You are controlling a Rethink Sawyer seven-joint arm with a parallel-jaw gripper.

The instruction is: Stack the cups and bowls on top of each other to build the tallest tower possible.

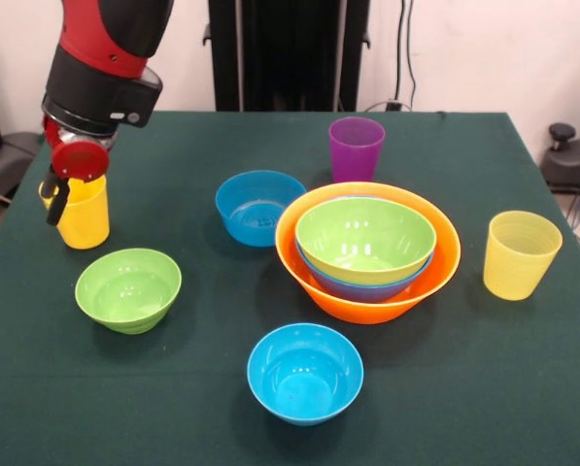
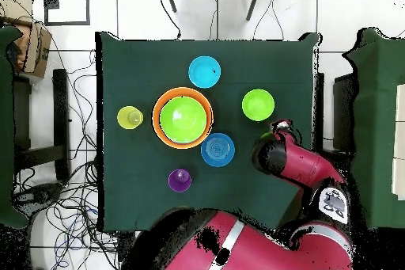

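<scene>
The tower is the big orange bowl (image 1: 367,309) with the large blue bowl (image 1: 367,287) and the medium green bowl (image 1: 365,238) nested in it, right of centre; it also shows in the overhead view (image 2: 159,116). My gripper (image 1: 61,199) is at the rim of the opaque yellow cup (image 1: 85,221), which stands at the far left. In the overhead view my gripper (image 2: 274,131) covers that cup. The small green bowl (image 1: 128,288), two small blue bowls (image 1: 259,206) (image 1: 304,372), the purple cup (image 1: 356,148) and the ribbed pale yellow cup (image 1: 520,254) stand apart on the table.
The green table cloth (image 1: 484,388) reaches its left edge close to the yellow cup. The robot's pedestal (image 1: 290,49) stands behind the table. Cables lie on the floor (image 2: 71,195) beside the table.
</scene>
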